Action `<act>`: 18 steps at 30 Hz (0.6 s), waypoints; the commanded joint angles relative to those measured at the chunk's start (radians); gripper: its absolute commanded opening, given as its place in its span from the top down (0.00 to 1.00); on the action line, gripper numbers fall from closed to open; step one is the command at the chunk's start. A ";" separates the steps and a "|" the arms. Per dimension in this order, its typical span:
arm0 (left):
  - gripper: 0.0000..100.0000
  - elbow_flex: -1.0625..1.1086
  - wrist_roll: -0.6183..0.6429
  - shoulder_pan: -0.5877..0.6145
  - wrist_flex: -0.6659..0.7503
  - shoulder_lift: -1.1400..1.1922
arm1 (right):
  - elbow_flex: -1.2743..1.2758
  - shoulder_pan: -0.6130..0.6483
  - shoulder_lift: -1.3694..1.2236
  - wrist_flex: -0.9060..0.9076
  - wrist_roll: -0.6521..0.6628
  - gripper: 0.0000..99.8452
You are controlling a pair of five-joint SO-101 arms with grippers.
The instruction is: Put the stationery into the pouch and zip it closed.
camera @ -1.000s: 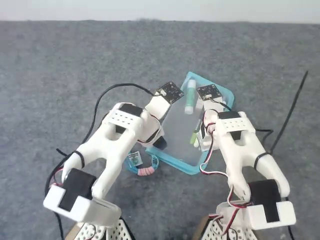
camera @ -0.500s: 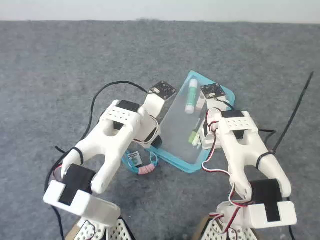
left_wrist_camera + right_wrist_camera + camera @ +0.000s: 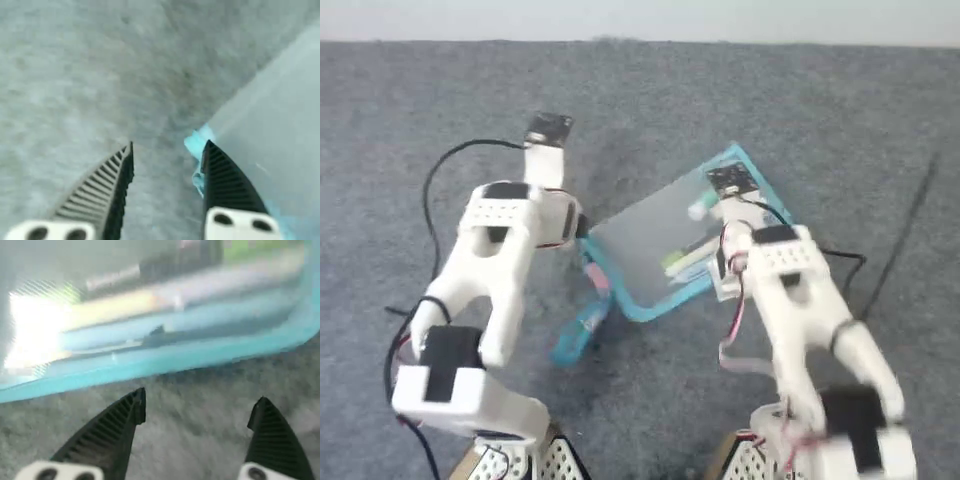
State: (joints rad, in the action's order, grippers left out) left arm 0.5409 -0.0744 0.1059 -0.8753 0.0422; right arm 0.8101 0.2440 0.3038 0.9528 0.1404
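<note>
Pouch (image 3: 650,245) now lies rotated, at 3 o'clock of left arm (image 3: 490,265), stationery (image 3: 685,262) inside. Left gripper (image 3: 168,145) gapes at its corner, right gripper (image 3: 202,396) wide by its edge, both empty. Looks like zipping step; next: clamp pouch and zip it

- My left pincer (image 3: 167,145) has matt black plastic fingers (image 3: 107,187), ribbed on their inner faces. Their bases are smooth white plastic.
- My right pincer (image 3: 201,396) is built the same way: ribbed matt black plastic on white bases.
- The pouch (image 3: 150,362), just ahead of my right pincer's tips, is soft plastic. Its clear sheet is glossy and throws back a bright glare, and its turquoise rim is smooth.
- The stationery (image 3: 678,262) inside it looks like smooth plastic.
- The table cover (image 3: 75,75) under both pincers is grey cloth, matt and rough like short carpet.
- My arm shells (image 3: 490,270) are matt white plastic.
</note>
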 commanded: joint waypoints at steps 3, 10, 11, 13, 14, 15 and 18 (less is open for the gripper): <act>0.80 0.259 0.074 0.038 0.184 -0.377 | 0.230 -0.013 0.493 -0.085 0.002 0.67; 0.81 0.680 0.080 0.034 0.408 -0.934 | 0.493 -0.010 0.952 -0.136 0.005 0.67; 0.81 0.734 0.080 0.035 0.442 -1.003 | 0.520 -0.008 1.001 -0.134 0.014 0.67; 0.81 0.831 0.080 0.031 0.491 -1.137 | 0.575 -0.010 1.098 -0.134 0.057 0.67; 0.81 0.869 0.080 0.029 0.502 -1.198 | 0.601 -0.012 1.142 -0.134 0.071 0.68; 0.81 0.903 0.080 0.029 0.505 -1.258 | 0.623 -0.013 1.182 -0.134 0.081 0.69; 0.81 0.983 0.083 0.029 0.503 -1.433 | 0.677 -0.013 1.296 -0.134 0.087 0.73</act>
State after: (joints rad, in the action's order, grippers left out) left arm 1.4891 -0.0100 0.1366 -0.4028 -1.2068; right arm 1.4714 0.2409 1.4837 0.8408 0.2018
